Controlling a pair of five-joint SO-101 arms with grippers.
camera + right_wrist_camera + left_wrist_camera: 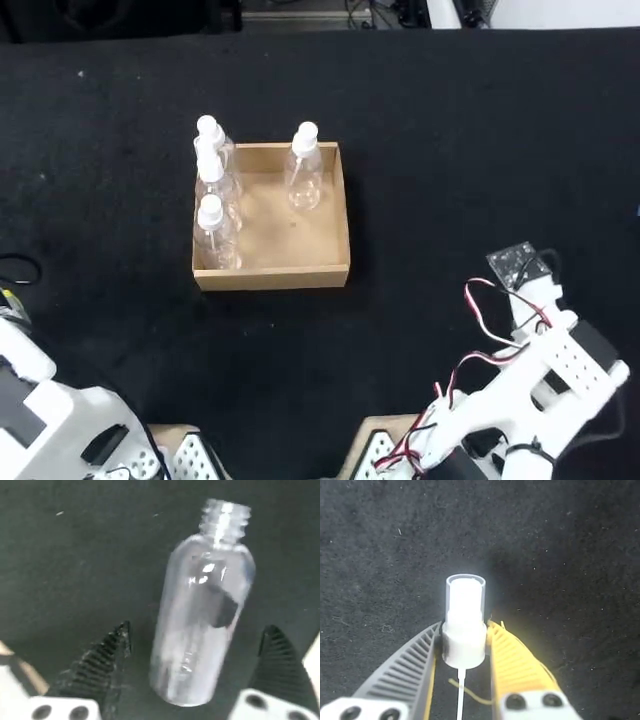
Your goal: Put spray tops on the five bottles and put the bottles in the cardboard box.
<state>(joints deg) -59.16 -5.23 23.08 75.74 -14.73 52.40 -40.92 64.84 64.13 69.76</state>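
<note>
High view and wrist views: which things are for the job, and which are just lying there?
For the job: cardboard box, four capped bottles, uncapped bottle, spray top in left gripper.
Just lying about: cables behind the table.

A black, felt-like tabletop (480, 120), with cables (372, 12) lying beyond its far edge

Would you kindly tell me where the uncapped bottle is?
In the right wrist view, the uncapped bottle lies on the table between the open jaws of the right gripper, touching neither.
</note>
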